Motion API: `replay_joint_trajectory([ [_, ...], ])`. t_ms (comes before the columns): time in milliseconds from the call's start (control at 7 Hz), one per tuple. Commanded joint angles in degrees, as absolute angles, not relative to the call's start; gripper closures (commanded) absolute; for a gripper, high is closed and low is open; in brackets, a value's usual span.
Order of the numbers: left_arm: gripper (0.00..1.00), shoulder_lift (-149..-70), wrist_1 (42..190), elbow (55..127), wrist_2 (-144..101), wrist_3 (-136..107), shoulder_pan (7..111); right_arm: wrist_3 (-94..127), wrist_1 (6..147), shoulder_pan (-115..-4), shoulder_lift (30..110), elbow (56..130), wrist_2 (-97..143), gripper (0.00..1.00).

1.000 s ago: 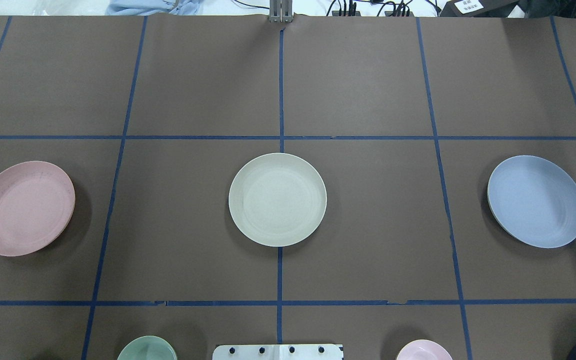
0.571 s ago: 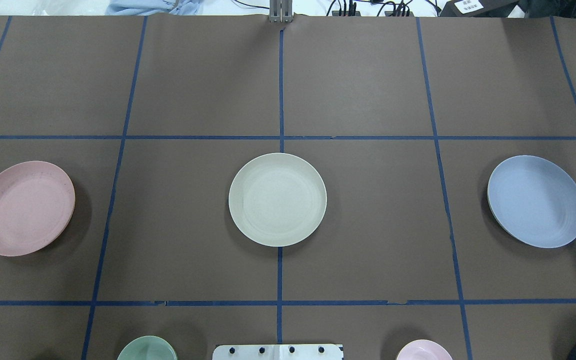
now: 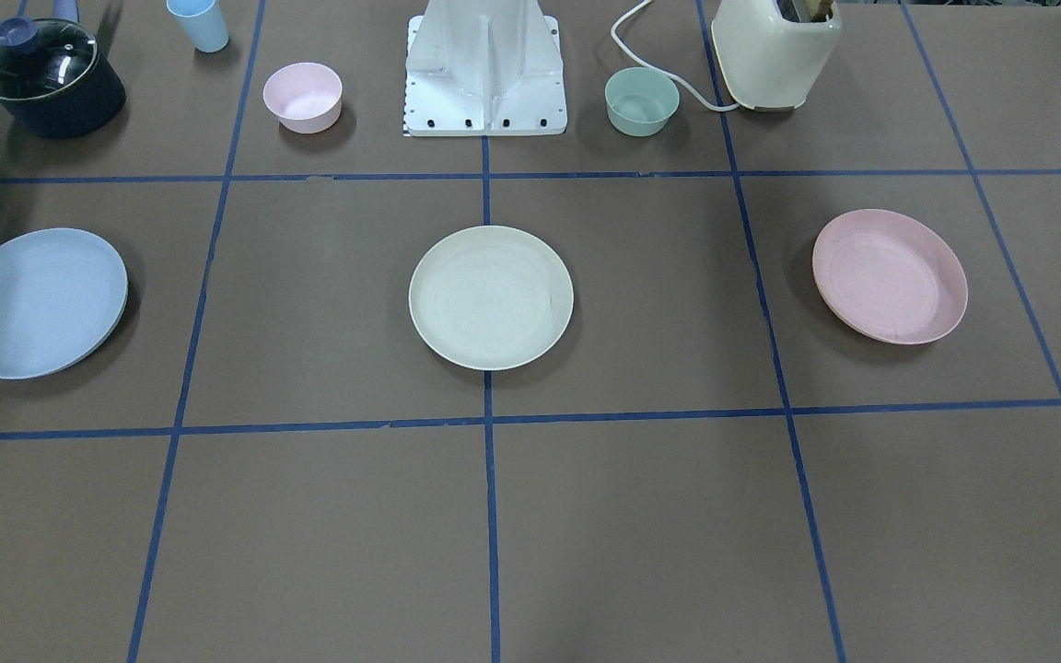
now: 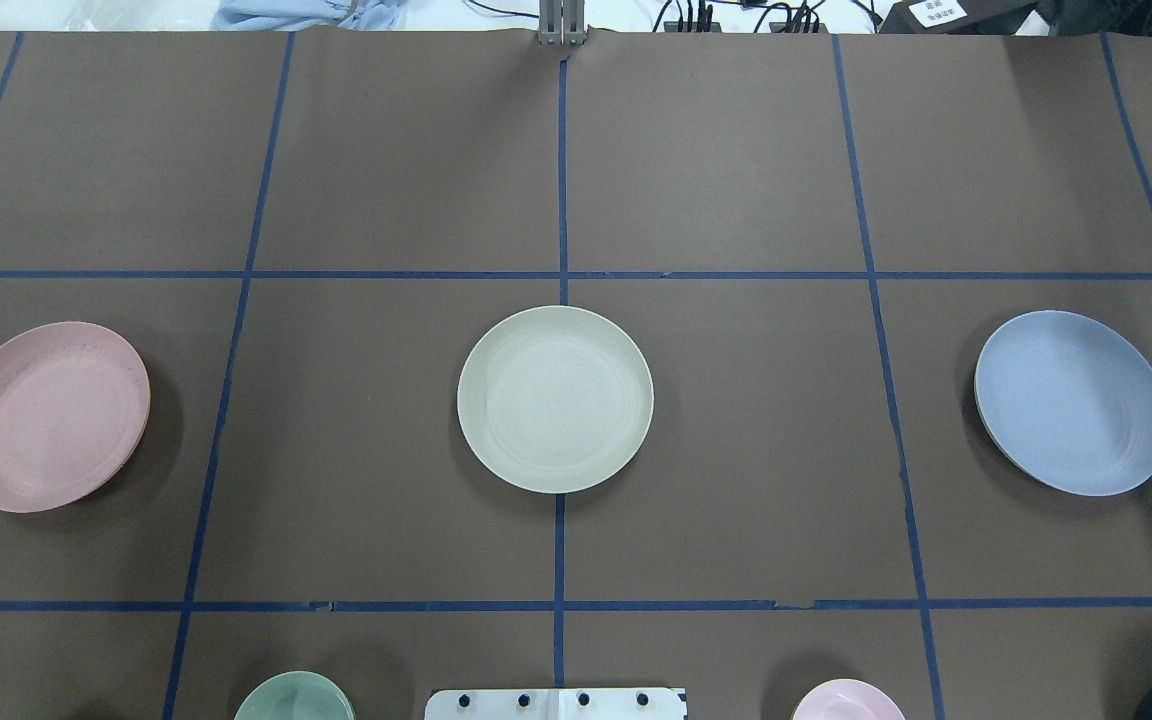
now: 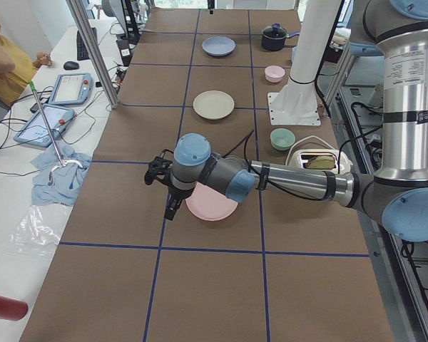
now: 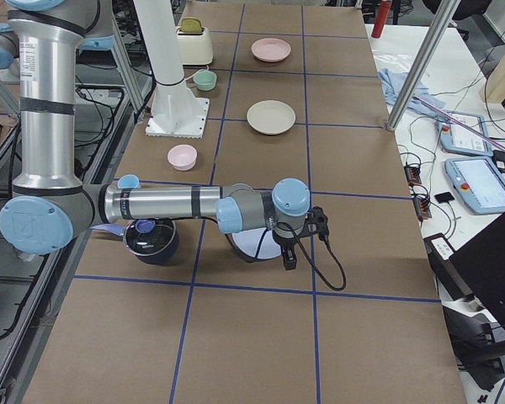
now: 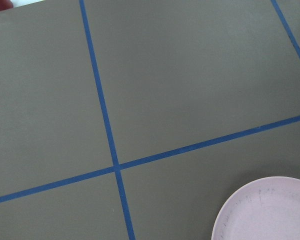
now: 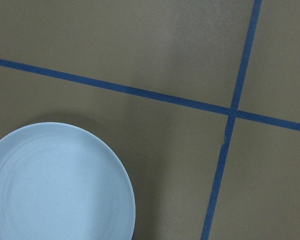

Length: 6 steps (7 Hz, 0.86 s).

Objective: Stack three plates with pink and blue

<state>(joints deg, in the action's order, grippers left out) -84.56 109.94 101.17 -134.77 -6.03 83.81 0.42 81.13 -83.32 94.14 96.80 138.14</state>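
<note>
Three plates lie apart in a row on the brown table. The cream plate (image 4: 555,399) is in the middle. The pink plate (image 4: 46,416) is on my left side and shows in the left wrist view (image 7: 270,210). The light blue plate (image 4: 1072,402) is on my right side and shows in the right wrist view (image 8: 55,185). My left gripper (image 5: 164,192) hangs by the pink plate's (image 5: 212,206) outer edge. My right gripper (image 6: 307,236) hangs by the blue plate's (image 6: 257,244) outer edge. Both show only in side views, and both are open.
Near the robot base (image 3: 485,69) stand a small pink bowl (image 3: 302,97), a small green bowl (image 3: 642,101), a dark lidded pot (image 3: 47,78), a blue cup (image 3: 198,23) and a cream toaster (image 3: 775,51). Blue tape lines divide the table into squares.
</note>
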Motion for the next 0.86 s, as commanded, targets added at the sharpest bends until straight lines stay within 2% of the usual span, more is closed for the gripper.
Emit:
replay_joint_trajectory([
  [0,0.0,-83.8,111.3,95.7,-140.7,-6.1,81.1,0.4,80.5,-83.2,94.2,96.7,138.2,0.0],
  [286,0.0,-84.0,113.9,91.3,-144.0,-10.9,78.1,0.4,80.5,-83.2,94.2,97.0,139.0,0.0],
  [714,0.01,-83.8,132.6,82.8,-143.9,-21.3,70.3,0.4,80.3,-83.2,94.0,97.3,139.1,0.0],
])
